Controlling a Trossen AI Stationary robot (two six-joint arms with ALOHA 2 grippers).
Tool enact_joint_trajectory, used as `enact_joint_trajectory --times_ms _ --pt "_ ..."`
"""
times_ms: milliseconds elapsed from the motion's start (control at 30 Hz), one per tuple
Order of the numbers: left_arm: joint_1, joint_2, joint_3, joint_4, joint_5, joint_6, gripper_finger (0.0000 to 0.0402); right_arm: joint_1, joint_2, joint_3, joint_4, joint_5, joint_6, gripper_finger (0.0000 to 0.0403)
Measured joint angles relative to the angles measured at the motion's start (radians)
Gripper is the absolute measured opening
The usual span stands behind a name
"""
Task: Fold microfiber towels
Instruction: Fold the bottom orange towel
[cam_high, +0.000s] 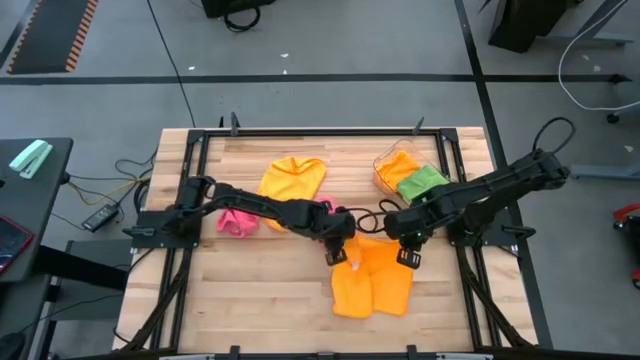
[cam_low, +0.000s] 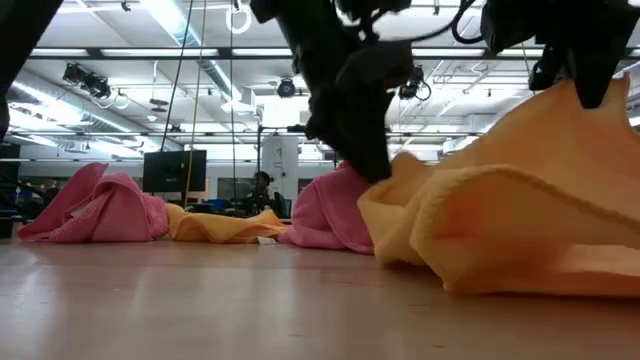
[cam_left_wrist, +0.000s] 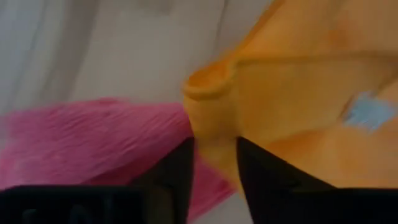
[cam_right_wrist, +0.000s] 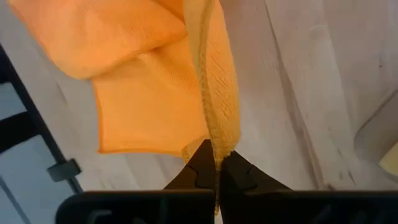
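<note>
No brand or readable writing shows; only a small pale blue tag sits on the soft orange microfiber towel, too blurred to read.

This orange towel lies on the wooden slatted table, at the near middle, partly lifted at its far edge. The right gripper is at the towel's far right corner, fingers pressed together w/ a thin folded edge of the orange cloth pinched between them. The left gripper is at the far left corner of the same towel; its two dark fingers stand a bit apart and the orange cloth hangs in the gap, touching or nearly so; I cannot tell if it is really gripped.

Just beside the left gripper, on the far side, is a crumpled pink towel. A second pink towel lies under the left arm, more to the left. A yellow-orange towel is spread at the far middle. At far right, a clear plastic tray holds a green towel & one more orange cloth.
</note>
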Motion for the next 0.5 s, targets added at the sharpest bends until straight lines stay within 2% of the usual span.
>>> enact_joint_trajectory --times_ms 133,233,367,500 --pt "0.04 0.0 0.0 -0.065 0.003 0.162 0.0183 0.001 -0.008 0.0 0.008 -0.01 0.016 0.0004" --pt "0.082 0.013 -0.005 -0.107 0.004 0.233 0.0205 0.001 -0.012 0.0 0.008 -0.011 0.023 0.0004" --pt "0.146 0.034 -0.006 -0.143 0.003 0.279 0.021 0.001 -0.012 0.0 0.011 -0.011 0.037 0.0005" --pt "0.212 0.037 -0.005 -0.145 -0.017 0.343 0.0193 -0.001 -0.012 0.0 0.012 -0.007 0.071 0.001"
